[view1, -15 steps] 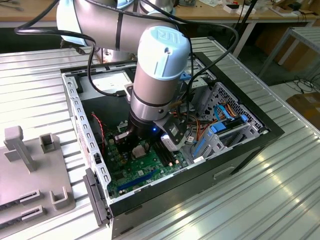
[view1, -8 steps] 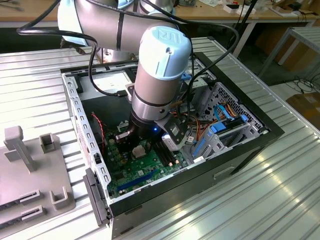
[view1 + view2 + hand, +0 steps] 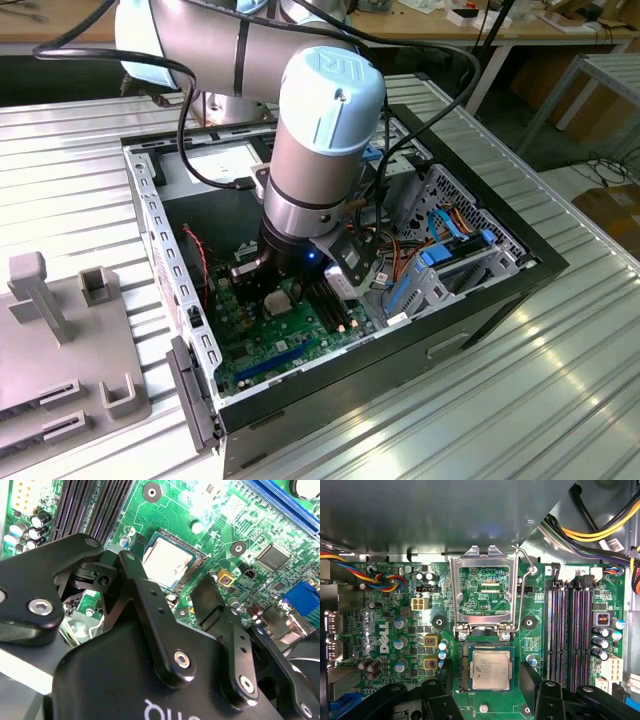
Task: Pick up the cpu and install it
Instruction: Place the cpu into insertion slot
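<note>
In the socket (image 3: pixel 465 670) on the motherboard (image 3: pixel 375 620): the cpu (image 3: pixel 491 668), seemingly seated flat. Hinged up off one socket edge: the load frame (image 3: pixel 454 595). Beside the socket, near: memory slots (image 3: pixel 567 630). Astride the socket, jaws spread, one finger each side: the gripper (image 3: pixel 487 672).

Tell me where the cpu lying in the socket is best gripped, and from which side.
By two opposite edges of the cpu, from straight above: it lies flat in the socket, its grey top offers no hold, and the frame is hinged open. The open gripper straddles it.
</note>
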You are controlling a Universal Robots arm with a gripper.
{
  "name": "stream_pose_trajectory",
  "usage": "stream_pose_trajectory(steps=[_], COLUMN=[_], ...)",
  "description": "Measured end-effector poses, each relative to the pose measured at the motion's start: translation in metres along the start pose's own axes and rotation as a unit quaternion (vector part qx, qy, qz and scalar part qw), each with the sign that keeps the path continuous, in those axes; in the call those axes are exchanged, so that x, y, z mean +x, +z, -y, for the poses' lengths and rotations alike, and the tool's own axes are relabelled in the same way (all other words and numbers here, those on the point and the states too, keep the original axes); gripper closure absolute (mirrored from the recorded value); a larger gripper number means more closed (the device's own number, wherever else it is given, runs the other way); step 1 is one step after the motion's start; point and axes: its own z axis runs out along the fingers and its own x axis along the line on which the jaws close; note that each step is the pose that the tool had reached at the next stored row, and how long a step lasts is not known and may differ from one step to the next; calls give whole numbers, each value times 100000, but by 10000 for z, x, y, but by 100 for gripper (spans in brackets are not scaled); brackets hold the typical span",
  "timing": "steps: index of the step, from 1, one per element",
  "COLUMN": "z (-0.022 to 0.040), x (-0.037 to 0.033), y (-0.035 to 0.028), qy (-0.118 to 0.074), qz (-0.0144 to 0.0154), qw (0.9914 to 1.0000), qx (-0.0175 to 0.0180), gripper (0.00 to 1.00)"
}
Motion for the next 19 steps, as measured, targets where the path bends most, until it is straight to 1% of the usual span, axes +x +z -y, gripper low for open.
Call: stream_pose_trajectory(steps=[4,17,19], z=[0,-1,0], x=[11,96,92], y=[3,17,20], qy=[-1,0,-4], qz=[-2,-1,-9], qw=[100000,100000,100000], qx=[7,-2,10], gripper=[36,36,36])
